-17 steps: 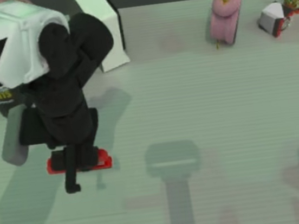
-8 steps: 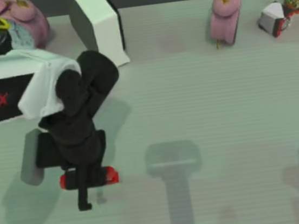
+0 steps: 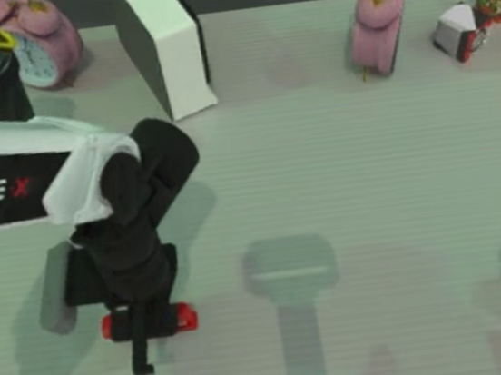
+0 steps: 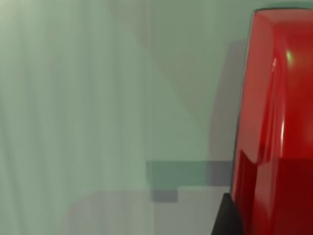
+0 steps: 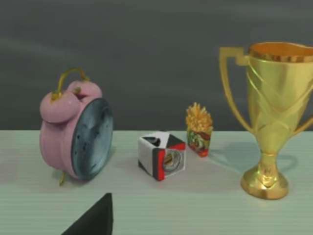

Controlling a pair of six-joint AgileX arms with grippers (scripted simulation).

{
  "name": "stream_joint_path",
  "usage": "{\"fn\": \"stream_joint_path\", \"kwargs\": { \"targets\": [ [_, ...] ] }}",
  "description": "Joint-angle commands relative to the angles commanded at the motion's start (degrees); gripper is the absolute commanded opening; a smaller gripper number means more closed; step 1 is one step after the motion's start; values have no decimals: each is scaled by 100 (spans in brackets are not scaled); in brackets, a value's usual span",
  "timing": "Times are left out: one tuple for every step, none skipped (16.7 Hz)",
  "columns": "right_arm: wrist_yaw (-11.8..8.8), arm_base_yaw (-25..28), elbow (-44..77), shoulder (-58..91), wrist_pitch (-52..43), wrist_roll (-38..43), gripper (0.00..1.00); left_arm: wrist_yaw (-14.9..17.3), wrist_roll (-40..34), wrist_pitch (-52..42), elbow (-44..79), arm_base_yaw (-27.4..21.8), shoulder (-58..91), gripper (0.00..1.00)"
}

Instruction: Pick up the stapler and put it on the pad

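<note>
Stapler (image 4: 274, 127) fills right side of left wrist view (top view shows only ends).

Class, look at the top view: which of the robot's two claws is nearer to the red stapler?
Left. The left claw sits right over the stapler, covering its middle. The right claw is not in the top view at all.

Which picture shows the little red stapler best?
The left wrist view: the glossy bright red plastic stapler fills its side, close up. In the top view, only its two red ends peek out beneath the left gripper. The right wrist view shows none of it.
</note>
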Motion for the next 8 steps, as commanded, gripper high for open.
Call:
{"fn": "stream_joint_path", "kwargs": {
  "targets": [
    [0, 0, 0, 0, 0, 0, 100, 0, 0, 0, 0, 0, 0, 8],
    [0, 0, 0, 0, 0, 0, 100, 0, 0, 0, 0, 0, 0, 15],
    [0, 0, 0, 0, 0, 0, 100, 0, 0, 0, 0, 0, 0, 23],
    [0, 0, 0, 0, 0, 0, 100, 0, 0, 0, 0, 0, 0, 30],
    [0, 0, 0, 0, 0, 0, 100, 0, 0, 0, 0, 0, 0, 38],
    [0, 0, 0, 0, 0, 0, 100, 0, 0, 0, 0, 0, 0, 45],
    [0, 0, 0, 0, 0, 0, 100, 0, 0, 0, 0, 0, 0, 53],
    [0, 0, 0, 0, 0, 0, 100, 0, 0, 0, 0, 0, 0, 60]
  ]
}}
